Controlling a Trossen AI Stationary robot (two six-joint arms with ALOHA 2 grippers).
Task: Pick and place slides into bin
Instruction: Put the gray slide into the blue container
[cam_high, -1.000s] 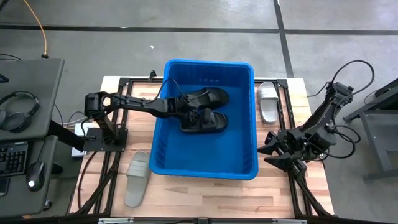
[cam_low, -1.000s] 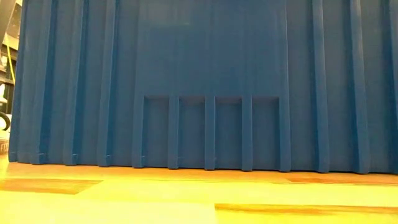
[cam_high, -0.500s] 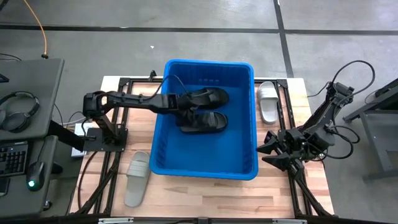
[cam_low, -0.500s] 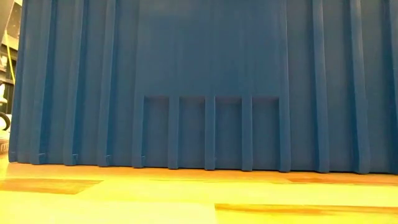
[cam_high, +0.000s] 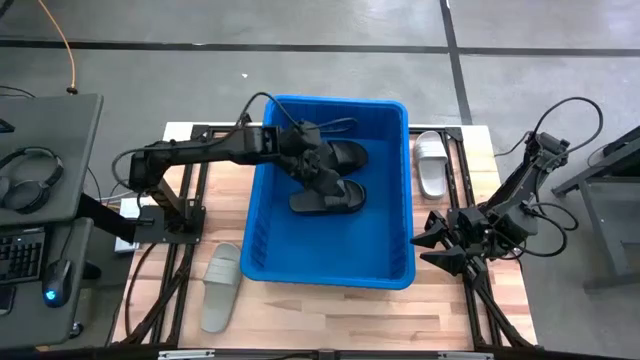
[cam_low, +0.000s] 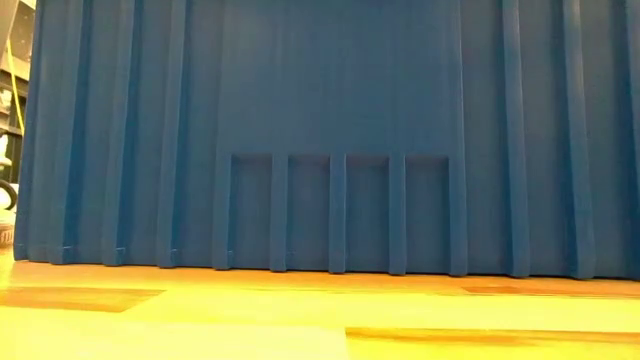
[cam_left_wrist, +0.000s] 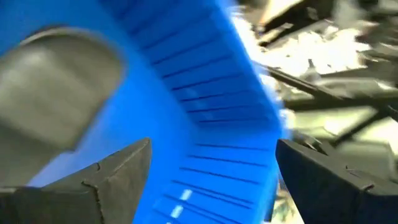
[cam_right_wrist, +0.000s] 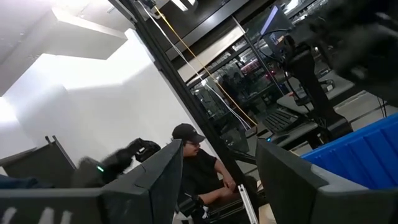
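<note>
The blue bin (cam_high: 330, 265) stands mid-table and its ribbed wall fills the low view (cam_low: 330, 130). Two black slides lie on its floor, one toward the far side (cam_high: 342, 154) and one nearer (cam_high: 330, 198). My left gripper (cam_high: 318, 172) hovers open above them inside the bin. In its wrist view (cam_left_wrist: 211, 155) only blue wall shows between the fingers, with a dark slide (cam_left_wrist: 56, 87) off to one side. A white slide (cam_high: 432, 163) lies on the table right of the bin, a grey slide (cam_high: 220, 285) at the near left. My right gripper (cam_high: 436, 246) waits open right of the bin.
The bin takes up most of the table's middle. Black frame rails run along the table's left and right sides. A desk with headphones (cam_high: 30, 175) and a keyboard stands left of the table. A seated person (cam_right_wrist: 199, 165) shows in the room beyond.
My left gripper has risen from beside the nearer black slide to higher inside the bin and has rolled about its own axis, staying open. Both black slides have stayed where they lay.
</note>
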